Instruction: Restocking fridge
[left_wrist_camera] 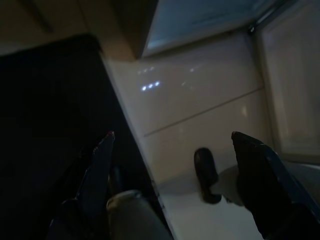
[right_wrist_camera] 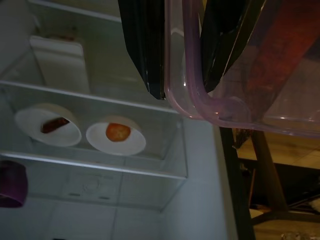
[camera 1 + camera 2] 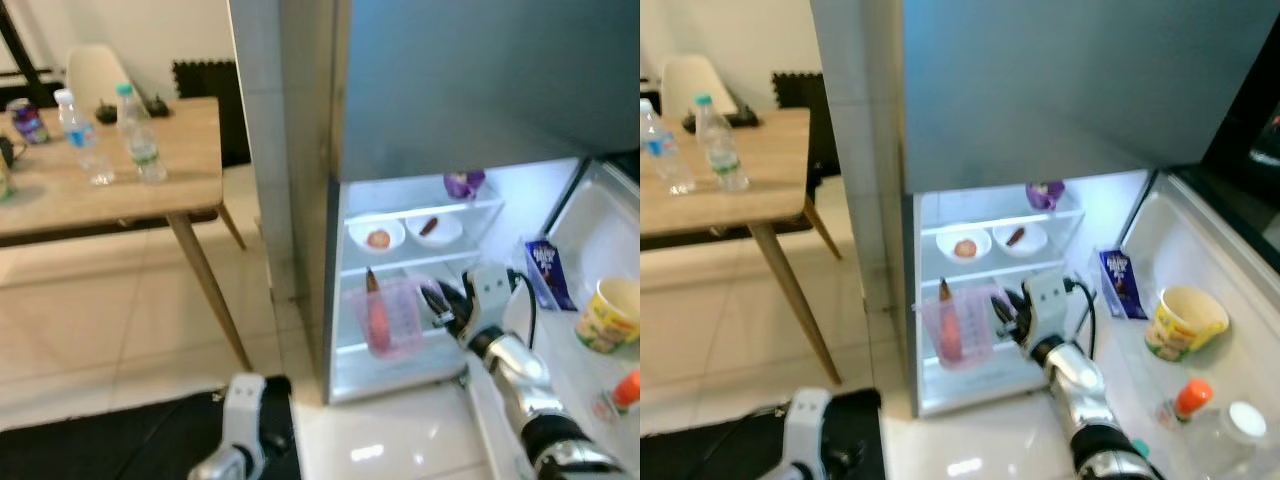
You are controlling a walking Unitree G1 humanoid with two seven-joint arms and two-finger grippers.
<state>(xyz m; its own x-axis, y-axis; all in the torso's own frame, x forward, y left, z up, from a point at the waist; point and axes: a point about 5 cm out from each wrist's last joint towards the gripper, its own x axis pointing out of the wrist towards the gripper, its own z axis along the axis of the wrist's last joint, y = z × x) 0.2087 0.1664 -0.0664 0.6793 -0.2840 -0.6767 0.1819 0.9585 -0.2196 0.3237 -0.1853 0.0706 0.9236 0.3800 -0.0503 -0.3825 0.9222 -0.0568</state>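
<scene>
Right wrist view: our right claw (image 2: 182, 60) clamps one clear pink plastic container (image 2: 240, 75) at the fridge's lower shelf (image 3: 400, 350), below two white bowls (image 3: 377, 236); left claw (image 1: 172, 150) gapes over floor.

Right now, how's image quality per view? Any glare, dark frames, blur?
Both eye views: soft, slightly blurred; the lit fridge interior is blown out bright, with glare spots on the floor tiles. Left wrist view: very dark, left gripper fingers silhouetted, small light reflections on the floor. Right wrist view: evenly lit shelves, but the pink container held by the right gripper is close and out of focus.
</scene>
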